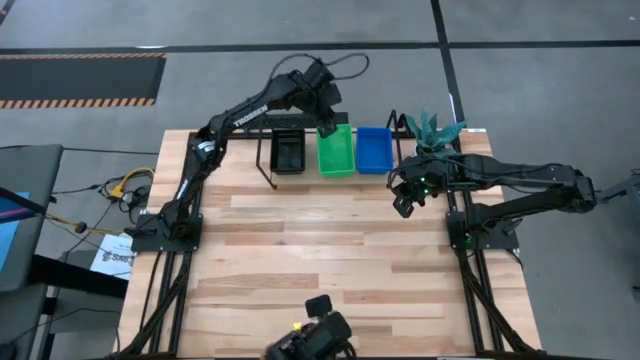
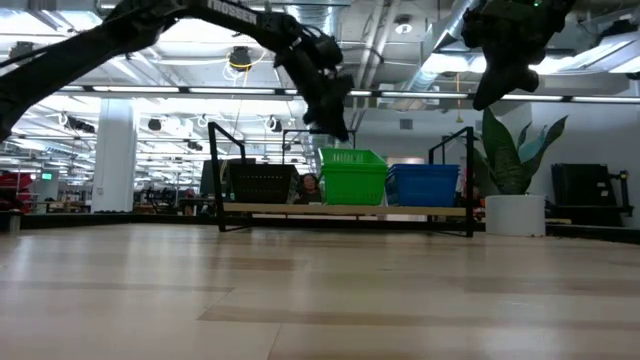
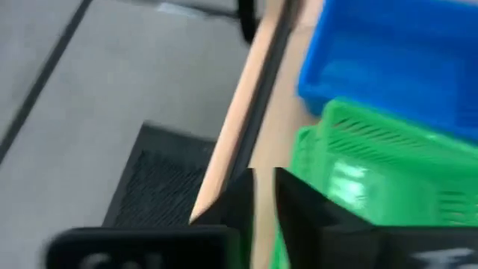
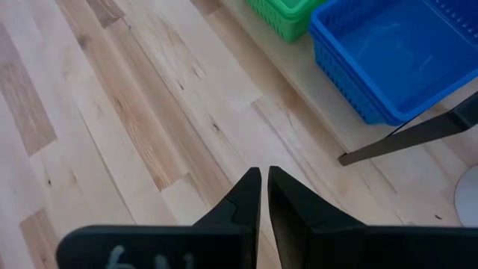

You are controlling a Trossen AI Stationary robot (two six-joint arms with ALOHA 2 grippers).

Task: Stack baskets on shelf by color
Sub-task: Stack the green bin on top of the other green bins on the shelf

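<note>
The left arm stretches diagonally across to the table's far edge, its left gripper (image 1: 328, 128) raised, fingers nearly together. The right arm folds inward, right gripper (image 1: 404, 206) closed, held high.

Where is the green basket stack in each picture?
High view: green stack mid-shelf, between black and blue.
Low view: green stack at centre, on the shelf.
Left wrist view: green stack beside the fingers.
Right wrist view: green stack, only a corner at the edge.
Shared landmark: the blue stack next to it.
</note>
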